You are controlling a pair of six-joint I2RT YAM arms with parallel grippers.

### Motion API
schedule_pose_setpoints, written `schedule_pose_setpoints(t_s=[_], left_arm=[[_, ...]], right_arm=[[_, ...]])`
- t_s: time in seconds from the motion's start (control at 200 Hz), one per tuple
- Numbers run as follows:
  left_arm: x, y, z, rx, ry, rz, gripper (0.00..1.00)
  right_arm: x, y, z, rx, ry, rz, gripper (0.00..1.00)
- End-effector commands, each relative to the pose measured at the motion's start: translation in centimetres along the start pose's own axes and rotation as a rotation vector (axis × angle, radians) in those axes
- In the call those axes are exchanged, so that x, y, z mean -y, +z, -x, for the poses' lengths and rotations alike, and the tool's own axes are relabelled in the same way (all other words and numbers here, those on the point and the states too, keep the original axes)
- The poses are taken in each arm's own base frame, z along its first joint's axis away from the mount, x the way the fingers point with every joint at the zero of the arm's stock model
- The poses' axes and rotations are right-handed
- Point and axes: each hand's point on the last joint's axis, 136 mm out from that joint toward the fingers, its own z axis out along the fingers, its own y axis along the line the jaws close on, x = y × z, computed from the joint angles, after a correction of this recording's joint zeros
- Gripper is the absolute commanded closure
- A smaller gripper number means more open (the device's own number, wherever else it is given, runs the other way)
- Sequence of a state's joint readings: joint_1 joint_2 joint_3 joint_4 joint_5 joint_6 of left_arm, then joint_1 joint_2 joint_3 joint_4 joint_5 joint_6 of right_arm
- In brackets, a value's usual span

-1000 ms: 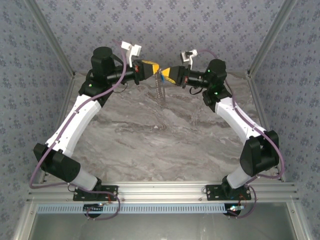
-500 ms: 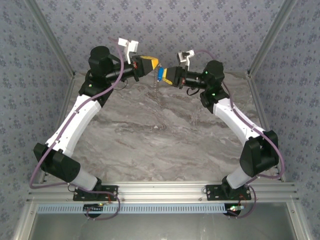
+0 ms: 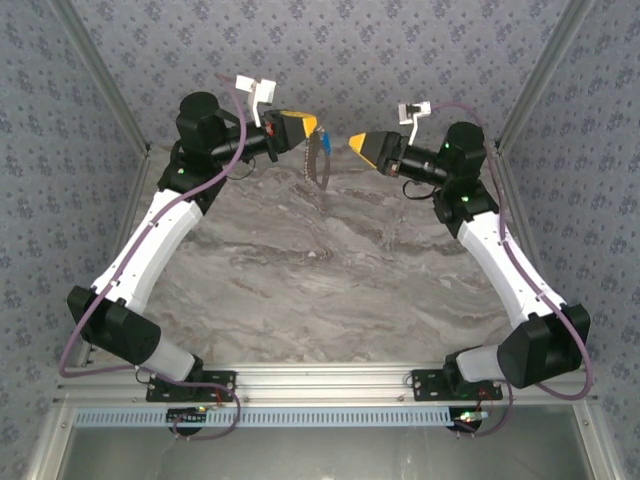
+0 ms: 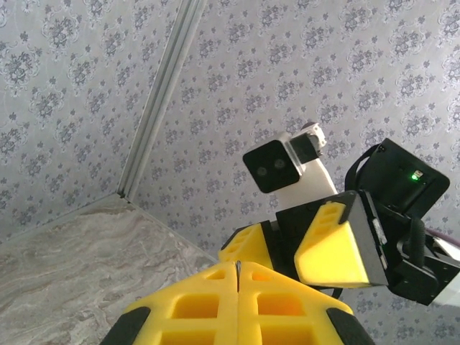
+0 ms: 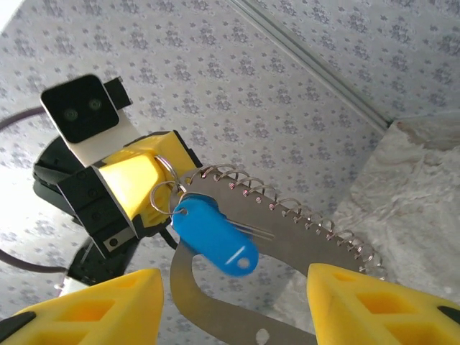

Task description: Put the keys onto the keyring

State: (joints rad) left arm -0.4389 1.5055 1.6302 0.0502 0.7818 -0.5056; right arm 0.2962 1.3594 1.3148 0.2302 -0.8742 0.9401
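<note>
Right gripper [image 3: 358, 143], empty with jaws parted, near the keyring [image 3: 320, 170] clamped in the left gripper [image 3: 305, 128]; best backed straight off, sparing the hanging key [image 5: 214, 236].

Key [image 5: 215, 241]: bright blue plastic head. Keyring [image 5: 287, 233]: silver-grey metal. Left gripper [image 3: 313, 130], right gripper [image 3: 353, 142]: yellow jaws, black bodies. Left arm [image 3: 160, 235], right arm [image 3: 500, 260]: white links, black joints. Counter [image 3: 320, 290]: grey-brown marble veining. Walls [image 3: 350, 50]: grey-blue floral wallpaper.
</note>
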Motion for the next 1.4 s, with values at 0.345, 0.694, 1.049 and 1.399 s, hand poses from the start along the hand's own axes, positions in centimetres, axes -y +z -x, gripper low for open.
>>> schedule_pose_setpoints(t_s=[0.345,0.694,1.049,1.399], left_arm=[[4.2,-0.5,2.9,0.033,0.054,-0.134,1.0],[5.1,-0.3,2.7,0.003,0.046,-0.183,1.0],[5.0,0.0,2.5,-0.013,0.04,-0.192,1.0],[4.7,0.2,2.5,-0.014,0.039,-0.188,1.0]], right_arm=[[-2.8,1.2,0.1,-0.067,-0.223,-0.024,0.36],[-4.0,3.6,0.0,-0.114,-0.28,0.051,0.35],[-5.3,4.0,-0.8,-0.161,-0.275,0.128,0.39],[-6.1,3.6,-1.0,-0.164,-0.25,0.157,0.61]])
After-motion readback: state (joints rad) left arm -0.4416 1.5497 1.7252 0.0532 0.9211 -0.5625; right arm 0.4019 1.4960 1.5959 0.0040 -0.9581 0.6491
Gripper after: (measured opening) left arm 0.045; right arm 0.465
